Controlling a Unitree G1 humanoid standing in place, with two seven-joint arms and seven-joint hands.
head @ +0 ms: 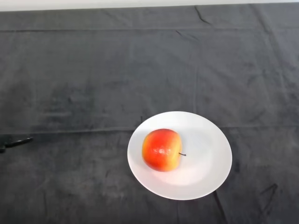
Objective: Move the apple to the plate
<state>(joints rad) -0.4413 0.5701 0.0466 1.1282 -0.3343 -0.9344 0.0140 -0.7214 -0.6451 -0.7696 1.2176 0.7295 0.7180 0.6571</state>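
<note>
Apple (161,150): lay on its side on plate (205,161), left of centre, so you'd call it placed.
Hand (14,142): only a tip showed at left edge; fingers can't tell.

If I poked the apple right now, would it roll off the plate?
Probably it would wobble and roll a little: the apple looks round and lies on its side, stem pointing right. It sits left of the middle of the white plate, so a leftward poke might send it off. It looks firm, not squishy.

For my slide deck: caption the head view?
Red-yellow apple lying on a white plate on the dark cloth.
</note>
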